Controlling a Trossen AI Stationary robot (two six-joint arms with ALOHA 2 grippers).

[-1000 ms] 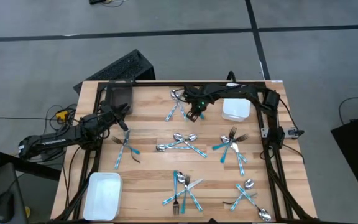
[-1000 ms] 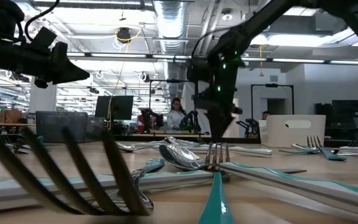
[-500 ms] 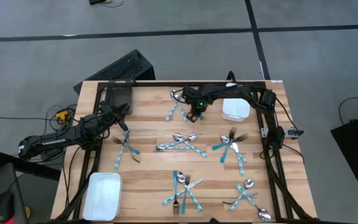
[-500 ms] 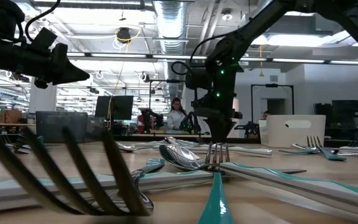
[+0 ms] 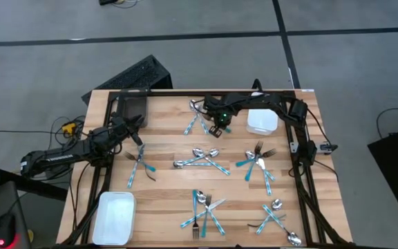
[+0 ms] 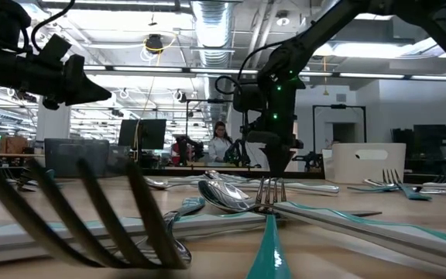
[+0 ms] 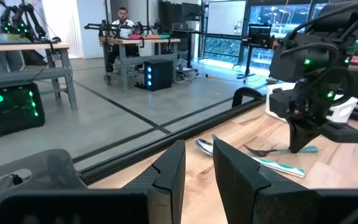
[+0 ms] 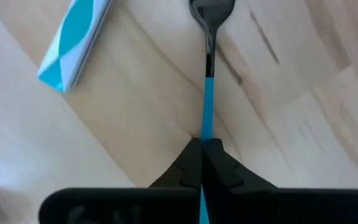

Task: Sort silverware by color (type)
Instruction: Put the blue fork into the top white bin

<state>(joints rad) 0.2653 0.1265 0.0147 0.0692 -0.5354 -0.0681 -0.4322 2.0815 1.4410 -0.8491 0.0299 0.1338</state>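
Teal-handled forks, spoons and knives lie in several small piles on the wooden table (image 5: 164, 149). My right gripper (image 5: 220, 123) (image 8: 202, 148) is at the far middle, beside the far pile (image 5: 197, 123), and is shut on one teal-handled piece (image 8: 207, 93). Its metal head (image 8: 211, 11) points away from the fingers; fork or spoon, I cannot tell. Another teal handle (image 8: 73, 43) lies flat nearby. My left gripper (image 5: 135, 130) (image 7: 197, 174) hovers open at the far left, above the table near the dark bin (image 5: 131, 107). My right gripper pinches the teal handle (image 8: 206, 132) between its two fingers, some way back from the head. It comes from above, pointing down, and stands low over the table (image 6: 277, 159). The piece lies about level; whether it is clear of the wood I cannot tell.
One white tray (image 5: 262, 122) sits at the far right, just beside the right gripper. A second white tray (image 5: 114, 216) is at the near left corner. Piles lie at the left (image 5: 138, 164), centre (image 5: 202, 159), right (image 5: 258, 164), near middle (image 5: 202, 211) and near right (image 5: 276, 220).
My right gripper has shifted a little toward the table's right edge, staying low over the far pile. The left arm has kept still.
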